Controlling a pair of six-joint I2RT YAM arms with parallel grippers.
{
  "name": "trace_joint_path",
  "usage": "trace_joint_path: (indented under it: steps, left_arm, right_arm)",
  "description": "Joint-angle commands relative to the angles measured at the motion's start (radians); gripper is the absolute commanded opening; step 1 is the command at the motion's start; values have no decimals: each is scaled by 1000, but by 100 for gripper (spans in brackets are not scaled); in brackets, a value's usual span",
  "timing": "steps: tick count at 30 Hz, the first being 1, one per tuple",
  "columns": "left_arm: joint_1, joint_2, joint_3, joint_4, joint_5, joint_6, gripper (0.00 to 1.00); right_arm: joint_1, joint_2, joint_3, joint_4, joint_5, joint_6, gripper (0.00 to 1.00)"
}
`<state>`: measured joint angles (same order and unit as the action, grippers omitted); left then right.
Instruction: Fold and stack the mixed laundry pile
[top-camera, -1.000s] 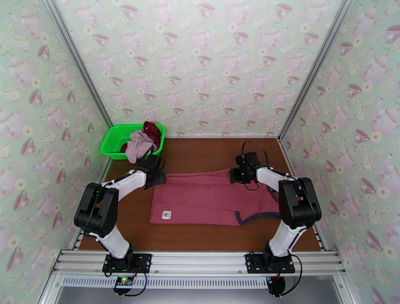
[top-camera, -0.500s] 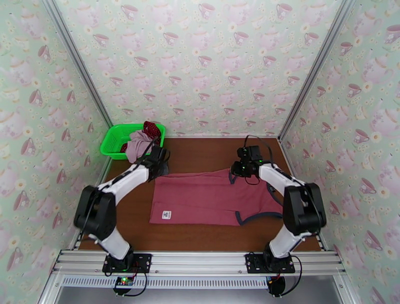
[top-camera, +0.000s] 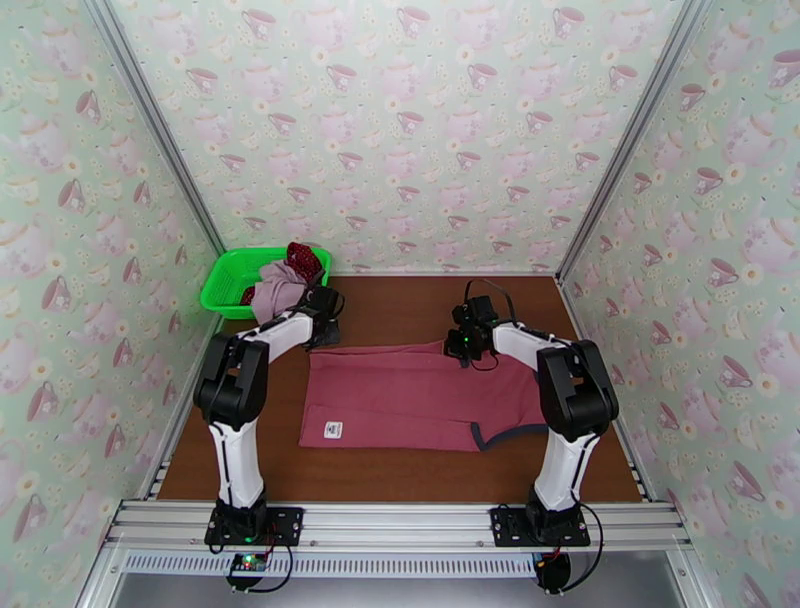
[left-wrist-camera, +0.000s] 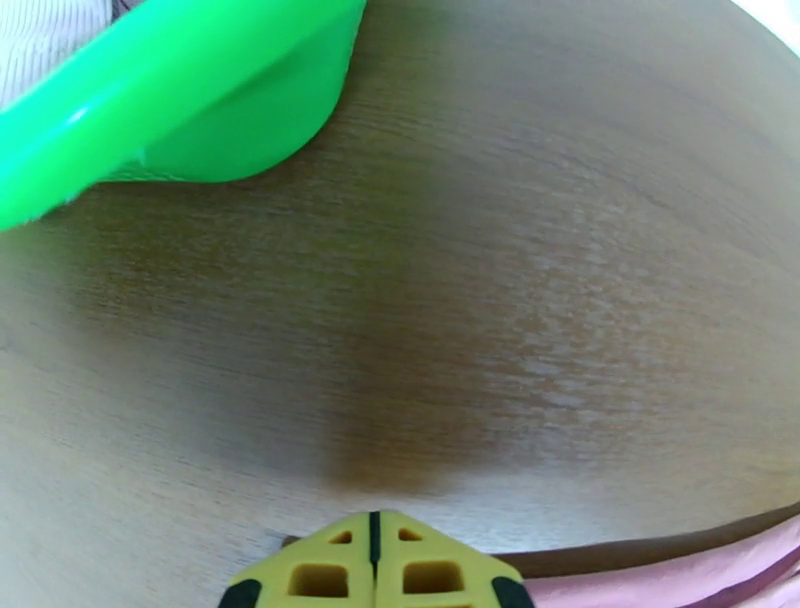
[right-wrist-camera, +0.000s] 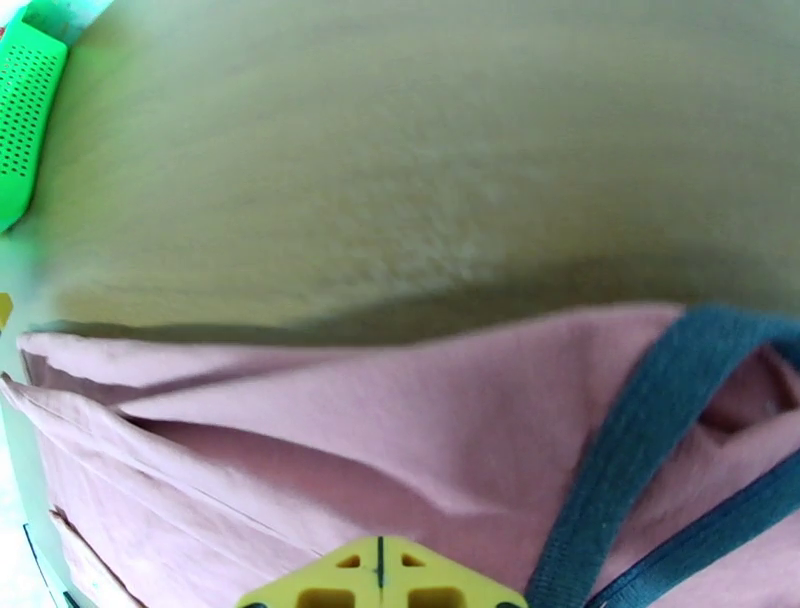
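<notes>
At far edge of tank top (top-camera: 410, 395): grippers shut but empty above it now, versus part-open a second back.
Puts left gripper (top-camera: 322, 335) pinched tight at far-left corner, near green basket (top-camera: 222, 283); wrist view shows no cloth caught between tips. Puts right gripper (top-camera: 461, 348) shut, empty, over fabric beside dark trim (right-wrist-camera: 640, 420), with hem slightly off table (top-camera: 400, 300). Looks like grab step next, fold toward near edge after. Leaves mauve-pink piece (top-camera: 275, 290) and dotted cloth (top-camera: 303, 260) in basket.

Top (top-camera: 410, 395): dusty red, dark trim. Basket (top-camera: 225, 275), ten o'clock: bright green. Piece (top-camera: 275, 292): pale mauve. Cloth (top-camera: 305, 260): dark red, white-dotted. Table (top-camera: 400, 305): brown woodgrain. Walls (top-camera: 400, 130): pale green, teacup print.
</notes>
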<state>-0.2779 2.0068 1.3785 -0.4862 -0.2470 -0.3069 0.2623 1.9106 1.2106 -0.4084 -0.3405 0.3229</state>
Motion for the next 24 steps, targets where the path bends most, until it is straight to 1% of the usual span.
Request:
trace_joint_path:
  steps: [1, 4, 6, 10, 13, 19, 24]
  left_arm:
    - [-12, -68, -86, 4, 36, 17, 0]
    - [-22, -123, -174, 20, 51, 7, 0]
    - [-35, -165, -223, 20, 40, -5, 0]
    - [-62, -261, -297, 22, -5, -25, 0]
    - [-75, -300, -321, 14, -36, -31, 0]
    - [-90, -280, -349, 22, -100, -38, 0]
    - [-109, -238, -366, 51, -76, -53, 0]
  right_arm:
    - [8, -47, -50, 4, 9, 15, 2]
    - [12, -74, -83, 4, 14, 14, 2]
    - [13, -98, -107, 3, 18, 15, 2]
    - [17, -154, -155, -1, 32, 11, 3]
    - [18, -183, -190, -2, 44, 11, 3]
    - [18, -205, -252, -23, 77, -1, 4]
    - [17, -223, -282, -67, 99, -12, 4]
